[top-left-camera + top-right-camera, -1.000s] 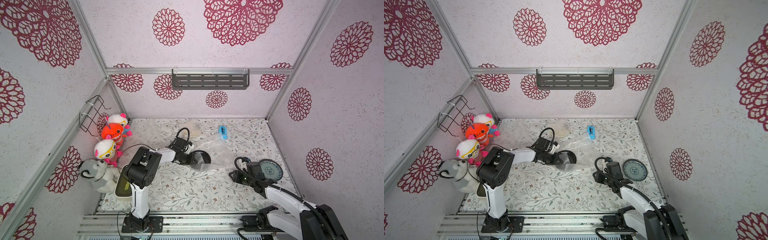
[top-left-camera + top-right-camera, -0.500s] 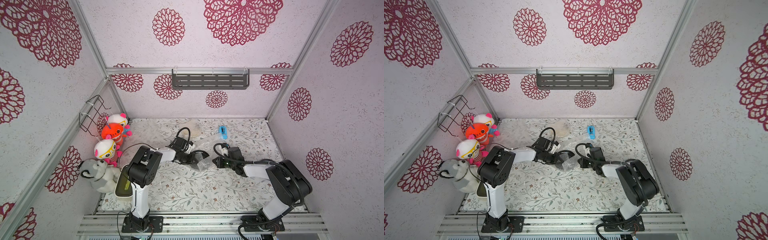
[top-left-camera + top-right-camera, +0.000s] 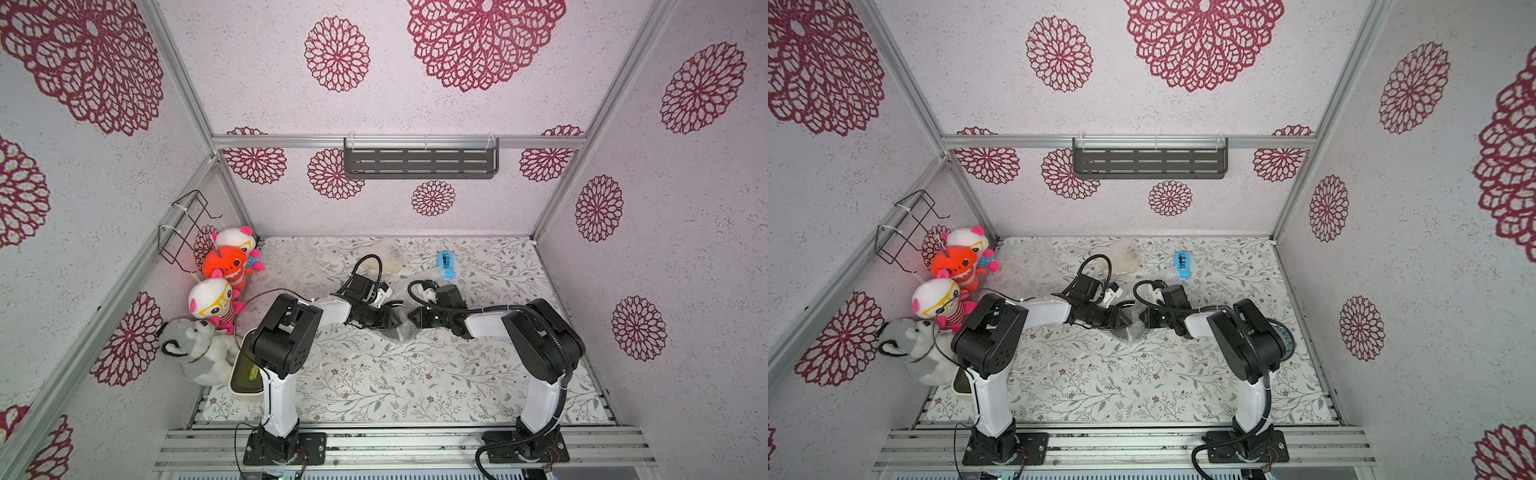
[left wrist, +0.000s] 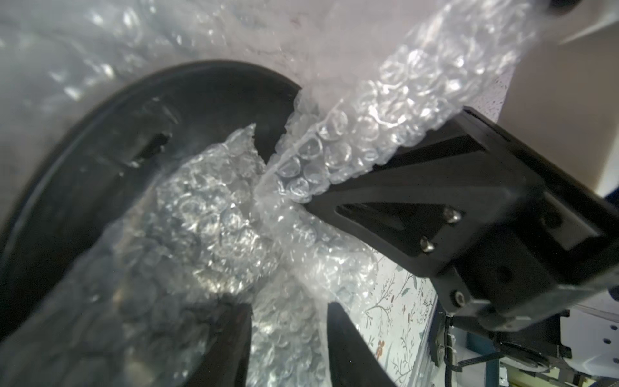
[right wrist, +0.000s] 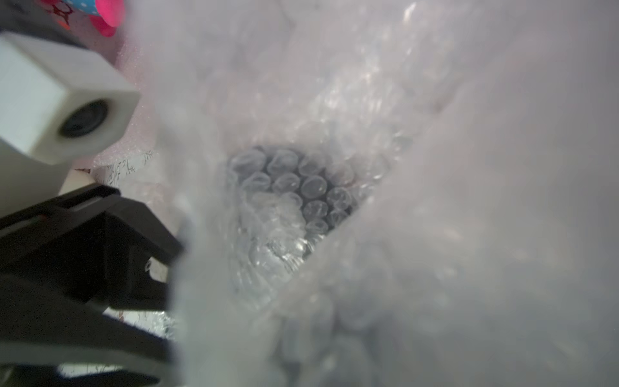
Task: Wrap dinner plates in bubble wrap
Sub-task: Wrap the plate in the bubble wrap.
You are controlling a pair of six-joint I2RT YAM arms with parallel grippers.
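both arms meet at the middle of the tabletop, over a crumpled sheet of bubble wrap. in both top views the left gripper and right gripper point tip to tip, very close together.

in the left wrist view the black plate lies under the bubble wrap, part of its glossy face bare and part covered by bunched folds. the left gripper has its jaws apart at a middling width; loose bubble wrap lies between them, not pinched. the right gripper comes in from the opposite side with jaws narrow, nipping a fold that runs up taut from its tip past the plate's rim. the right wrist view is almost all blurred bubble wrap draped close to the lens.

the blue-grey plate lies flat behind the right arm's elbow, mostly hidden. the cream plate sits near the back wall, hazy. a small blue object lies near it. soft toys line the left edge.
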